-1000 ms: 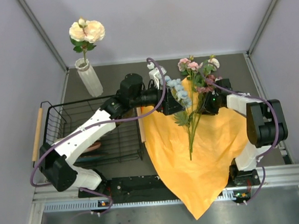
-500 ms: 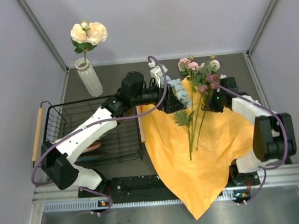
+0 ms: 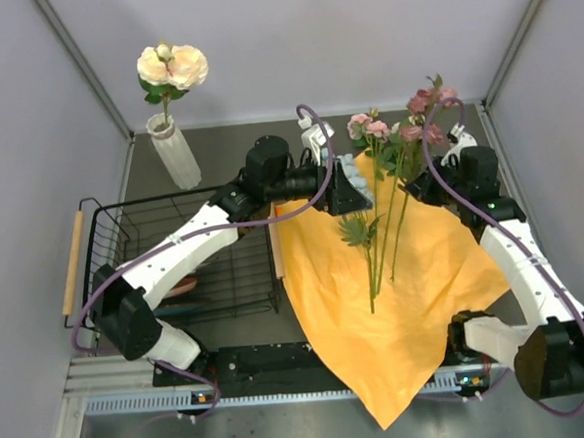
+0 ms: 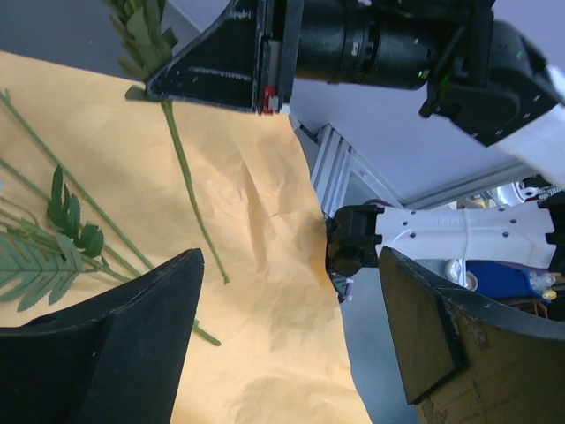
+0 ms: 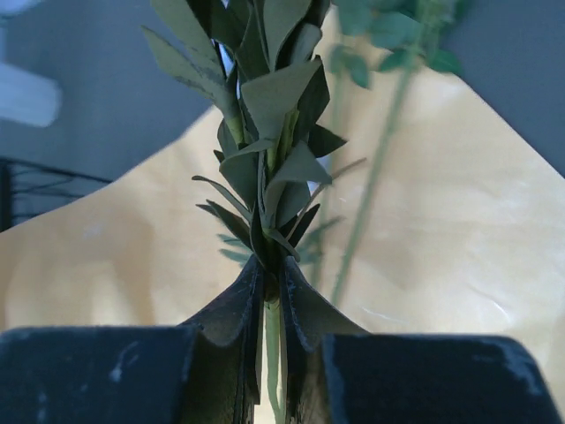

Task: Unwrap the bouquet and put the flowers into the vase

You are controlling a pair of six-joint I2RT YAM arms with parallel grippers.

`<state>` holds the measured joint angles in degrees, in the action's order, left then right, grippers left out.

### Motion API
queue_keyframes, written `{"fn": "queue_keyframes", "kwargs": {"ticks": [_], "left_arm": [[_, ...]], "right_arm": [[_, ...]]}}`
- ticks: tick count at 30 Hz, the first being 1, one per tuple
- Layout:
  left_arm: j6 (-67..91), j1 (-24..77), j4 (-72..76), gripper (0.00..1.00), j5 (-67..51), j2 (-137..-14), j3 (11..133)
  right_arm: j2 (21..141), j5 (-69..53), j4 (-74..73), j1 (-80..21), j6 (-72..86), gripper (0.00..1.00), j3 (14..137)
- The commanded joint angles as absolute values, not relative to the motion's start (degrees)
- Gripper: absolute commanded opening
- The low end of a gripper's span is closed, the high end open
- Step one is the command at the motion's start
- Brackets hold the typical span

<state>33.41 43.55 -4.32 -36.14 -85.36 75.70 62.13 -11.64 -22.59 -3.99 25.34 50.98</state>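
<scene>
Over orange paper, right claw pinches a leafy flower stem

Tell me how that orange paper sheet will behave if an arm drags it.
Probably floppy and light: the orange paper shows creases and drapes over the mounting rail. Dragging it would likely carry along the flower stems lying on it.

The right gripper closes on a leafy mauve-rose stem and lifts it. Its blooms now sit higher, toward the upper right of the frame, beyond the orange paper. The right arm stretches out — its elbow swings from mid right to the lower right corner.
</scene>
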Motion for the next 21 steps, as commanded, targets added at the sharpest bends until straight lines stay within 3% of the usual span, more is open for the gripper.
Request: {"fn": "queue_keyframes", "kwargs": {"ticks": [1, 4, 9, 21], "left_arm": [[36.03, 43.42, 2.81, 0.84, -37.36, -86.39, 79.8], [37.09, 42.54, 2.9, 0.69, -35.77, -86.83, 81.38], [37.44, 42.28, 2.81, 0.62, -36.47, -88.24, 82.62], [35.25, 45.26, 1.77, 0.46, -35.77, -88.76, 78.74]], "right_arm": [[56.97, -36.05, -5.48, -4.39, 24.5, 0.0, 46.77], [53.36, -44.72, 4.19, -6.23, 27.67, 0.0, 44.12], [53.43, -51.23, 10.18, -6.94, 33.12, 0.0, 44.12], [55.28, -51.68, 12.83, -7.03, 43.85, 0.0, 49.74]]}}
